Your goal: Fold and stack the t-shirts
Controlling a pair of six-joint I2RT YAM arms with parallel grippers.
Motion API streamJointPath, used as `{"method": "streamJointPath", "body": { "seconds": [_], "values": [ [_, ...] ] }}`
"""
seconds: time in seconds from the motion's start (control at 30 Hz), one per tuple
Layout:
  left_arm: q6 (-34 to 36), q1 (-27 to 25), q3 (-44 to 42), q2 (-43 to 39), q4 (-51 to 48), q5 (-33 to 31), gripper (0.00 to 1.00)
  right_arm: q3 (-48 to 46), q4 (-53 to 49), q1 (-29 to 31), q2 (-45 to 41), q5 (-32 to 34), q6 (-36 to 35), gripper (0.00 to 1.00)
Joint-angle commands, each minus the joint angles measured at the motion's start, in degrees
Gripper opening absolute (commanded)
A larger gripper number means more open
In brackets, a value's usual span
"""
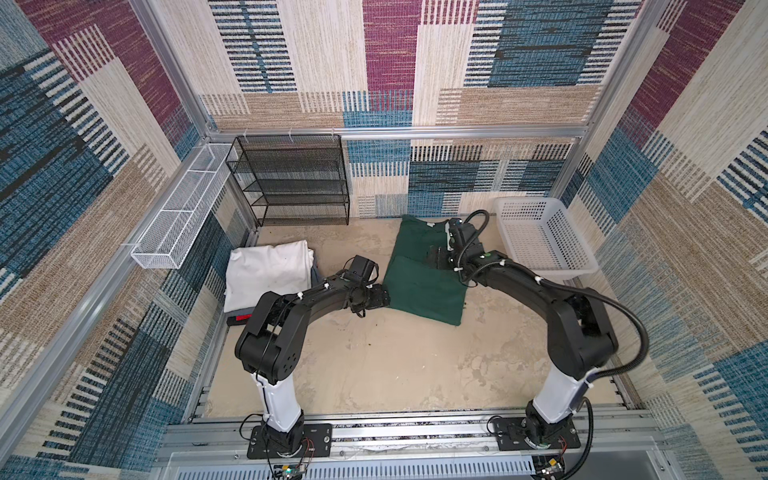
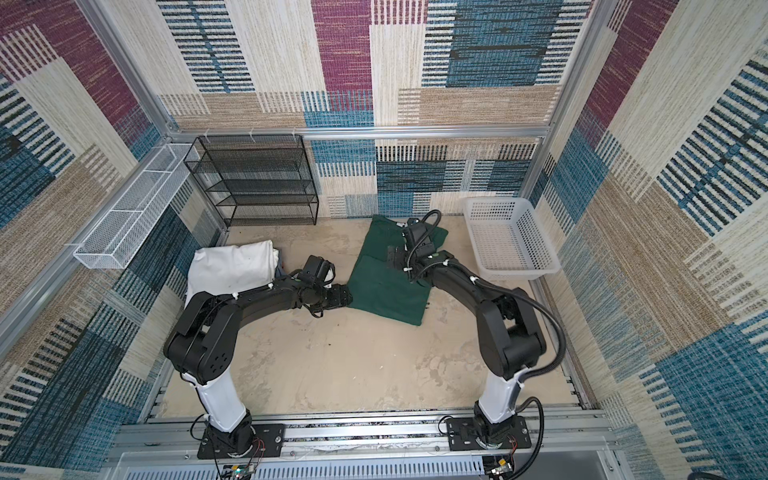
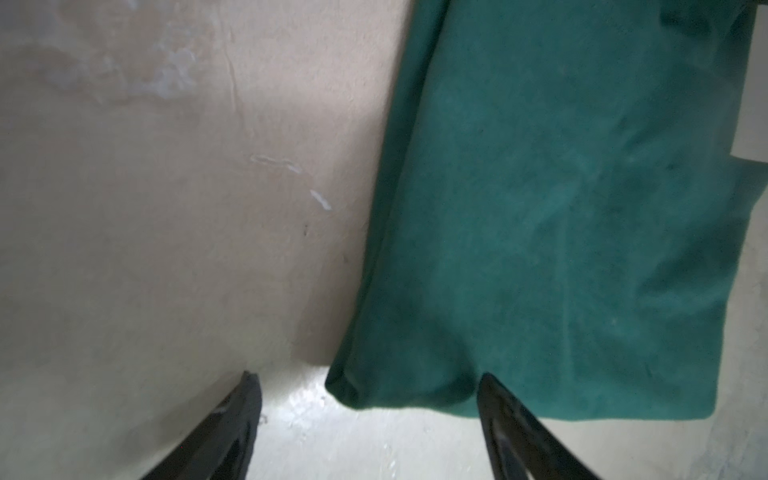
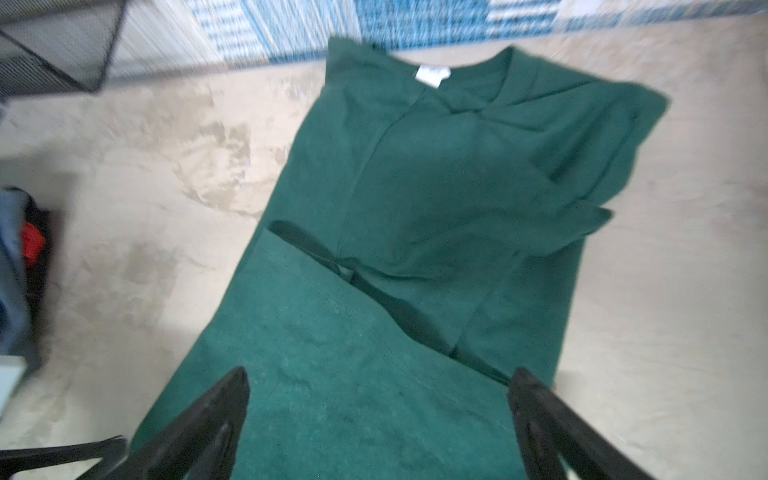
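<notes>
Four t-shirts: one dark green cotton shirt point(image 1: 419, 291), one folded white shirt point(image 1: 266, 270), one grey shirt point(image 4: 11, 270), one black-and-red shirt point(image 1: 242, 319). One white plastic basket point(image 1: 536, 241), one black mesh rack point(image 1: 291, 183), one white wire tray point(image 1: 178, 212).

From my seat, the black mesh shelf rack point(image 1: 291, 183) stands at eleven o'clock against the back wall, and I see nothing on its tiers in both top views. A long white wire tray point(image 1: 178, 216) hangs on the side rail at ten o'clock. The white plastic basket point(image 1: 536, 243) sits at one o'clock, tilted against the corner. The beige tabletop point(image 1: 395, 365) is stained and scuffed. Patterned woven panels point(image 1: 390, 50) line the walls, and an aluminium rail point(image 1: 415, 430) runs along six o'clock.
</notes>
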Motion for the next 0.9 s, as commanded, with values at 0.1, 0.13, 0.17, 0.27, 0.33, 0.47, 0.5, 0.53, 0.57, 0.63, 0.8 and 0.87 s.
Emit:
{"method": "streamJointPath", "body": {
  "seconds": [0.1,0.13,0.17,0.27,0.33,0.47,0.5,0.53,0.57,0.63,0.8,0.87],
  "values": [
    [3.76,0.54,0.50,0.62,1.41,1.88,0.83,-15.34,0.79,-0.99,-15.19,-6.34,10.87,0.98],
    [3.86,0.87,0.14,0.53,1.72,2.10,0.83,-17.94,0.82,-1.03,-17.31,-6.92,12.41,0.99],
    [3.88,1.07,-0.33,0.29,2.23,2.45,0.83,-20.09,0.84,-1.11,-18.95,-7.57,13.86,0.98],
    [3.65,1.86,-1.93,-0.39,3.77,3.35,0.83,-26.09,1.23,-1.71,-22.94,-10.02,18.08,0.98],
    [3.73,2.36,-2.82,-0.62,4.77,3.80,0.83,-30.19,2.48,-1.84,-25.05,-11.95,20.50,0.98],
    [3.41,3.09,-4.24,-1.06,6.08,4.43,0.83,-37.07,5.43,-1.91,-26.70,-15.72,24.67,0.98],
    [3.40,3.23,-4.35,-1.16,6.04,4.39,0.83,-38.47,6.32,-1.91,-26.86,-16.69,25.48,0.99],
    [3.43,3.41,-4.46,-1.32,6.00,4.44,0.82,-39.88,7.48,-1.91,-27.03,-17.66,26.42,0.98],
    [3.37,3.54,-4.67,-1.56,6.08,4.35,0.83,-41.14,8.79,-1.91,-27.11,-18.55,27.14,0.98],
    [3.27,3.80,-4.98,-2.03,6.33,4.19,0.83,-43.17,10.81,-1.92,-26.95,-19.66,28.42,0.99],
    [2.82,3.96,-5.33,-2.04,6.59,4.92,0.82,-44.75,12.87,-1.91,-24.56,-20.99,29.40,0.99],
    [2.49,3.91,-5.58,-1.85,6.61,4.97,0.82,-45.97,15.12,-1.91,-23.57,-21.81,30.34,0.99]
  ]
}}
